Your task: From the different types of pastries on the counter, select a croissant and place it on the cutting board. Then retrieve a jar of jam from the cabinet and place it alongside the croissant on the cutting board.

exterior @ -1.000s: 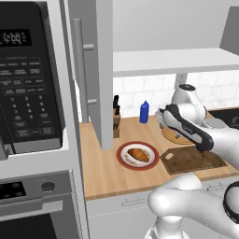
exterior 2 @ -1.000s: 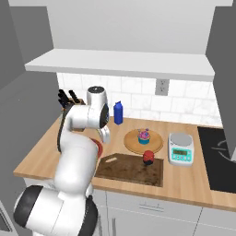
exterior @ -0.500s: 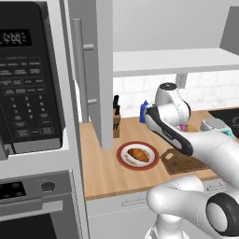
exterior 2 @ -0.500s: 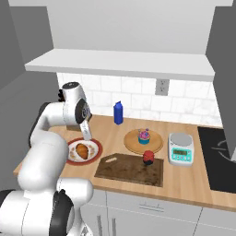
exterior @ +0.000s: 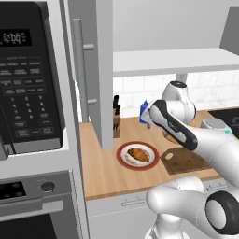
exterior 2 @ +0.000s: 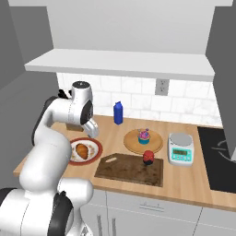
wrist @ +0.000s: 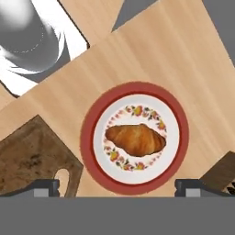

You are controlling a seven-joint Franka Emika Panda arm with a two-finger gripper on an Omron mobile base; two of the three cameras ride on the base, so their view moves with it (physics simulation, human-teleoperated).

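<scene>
While the croissant (wrist: pixel 136 139) lies on its red-rimmed plate (wrist: pixel 88 137), fingers (wrist: pixel 43 187) hover spread.

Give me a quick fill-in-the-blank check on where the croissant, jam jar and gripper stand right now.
1. The croissant lies on the ____ plate.
2. The jar of jam stands on the ____.
3. The cupcake sits on the round ____ plate.
4. The gripper hangs above the croissant with its jaws ____.

Missing words: red-rimmed; cutting board; wooden; open
</scene>
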